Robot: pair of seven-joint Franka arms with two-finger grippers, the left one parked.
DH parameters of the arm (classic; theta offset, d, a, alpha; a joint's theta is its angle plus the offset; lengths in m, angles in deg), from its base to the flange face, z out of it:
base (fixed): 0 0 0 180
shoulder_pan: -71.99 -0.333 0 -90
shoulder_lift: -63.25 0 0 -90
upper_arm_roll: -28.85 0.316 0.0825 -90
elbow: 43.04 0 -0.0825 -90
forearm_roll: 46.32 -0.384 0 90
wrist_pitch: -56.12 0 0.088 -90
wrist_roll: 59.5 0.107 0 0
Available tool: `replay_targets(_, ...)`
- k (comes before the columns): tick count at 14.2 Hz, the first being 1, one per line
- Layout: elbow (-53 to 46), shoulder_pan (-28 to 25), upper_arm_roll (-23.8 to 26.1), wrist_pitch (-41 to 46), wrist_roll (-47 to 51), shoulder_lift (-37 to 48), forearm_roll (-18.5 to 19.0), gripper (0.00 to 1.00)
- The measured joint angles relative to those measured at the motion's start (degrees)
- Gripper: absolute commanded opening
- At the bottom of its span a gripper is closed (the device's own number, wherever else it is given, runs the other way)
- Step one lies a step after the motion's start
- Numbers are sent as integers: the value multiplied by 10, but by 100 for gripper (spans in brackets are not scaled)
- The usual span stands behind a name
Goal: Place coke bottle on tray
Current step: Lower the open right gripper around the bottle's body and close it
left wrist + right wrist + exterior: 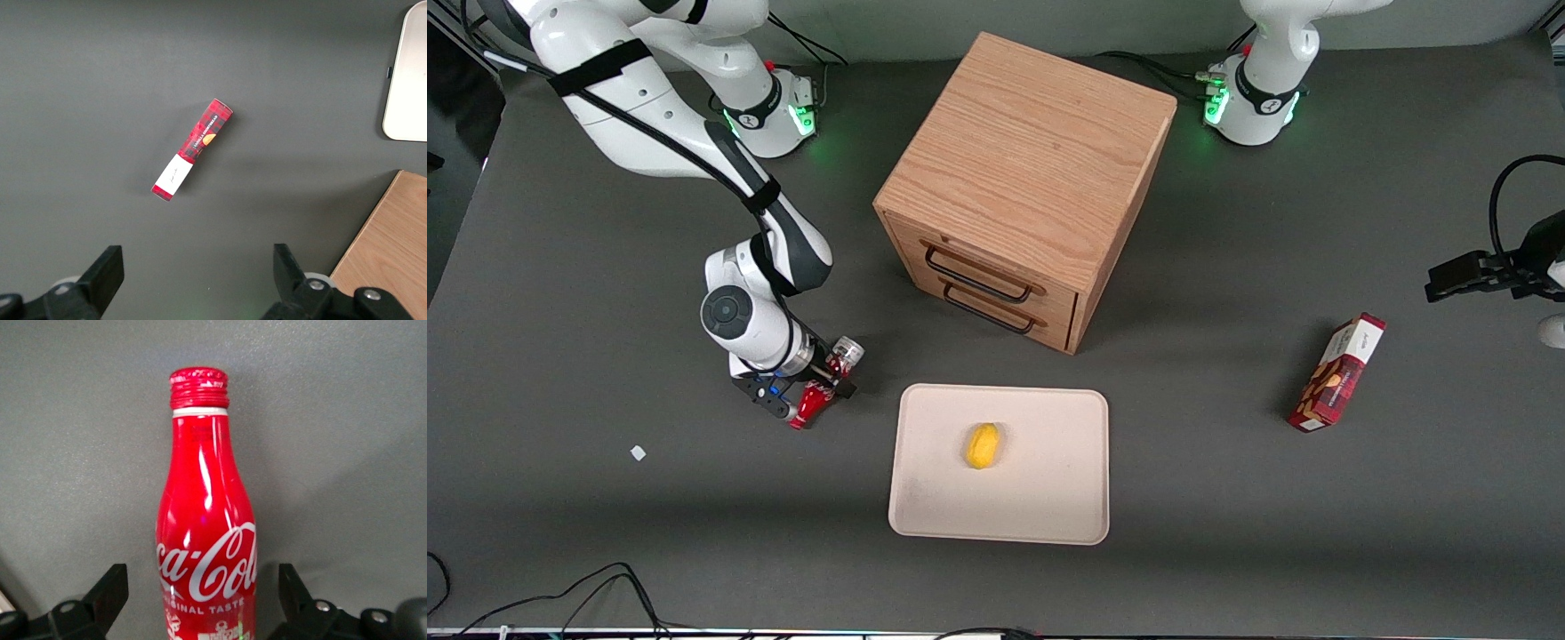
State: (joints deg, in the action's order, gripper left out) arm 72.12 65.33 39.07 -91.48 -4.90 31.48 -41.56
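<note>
The coke bottle [807,406] lies on the dark table, red neck toward the front camera and silver base end away from it. My right gripper [818,388] is lowered over its middle. In the right wrist view the red coke bottle [207,520] with its white script fills the space between the two black fingers [107,590], and a gap of table shows on each side of it. The gripper [203,587] is open around the bottle. The cream tray [1040,484] lies flat on the table beside the bottle, a short way toward the parked arm's end.
A small yellow fruit-like object [983,445] rests on the tray. A wooden two-drawer cabinet [1023,178] stands farther from the front camera than the tray. A red snack box [1338,372] lies toward the parked arm's end. A white scrap [638,452] lies near the bottle.
</note>
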Motion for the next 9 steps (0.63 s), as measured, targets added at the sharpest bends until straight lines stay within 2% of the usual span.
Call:
replay_targets(1,0,0,0,0,1,0,1,18)
replay_targets(2,0,0,0,0,2,0,3,0)
replay_targets(5,-1,0,0,0,11,0,22,0)
replay_targets(9,-1,0,0,0,12,0,28,0)
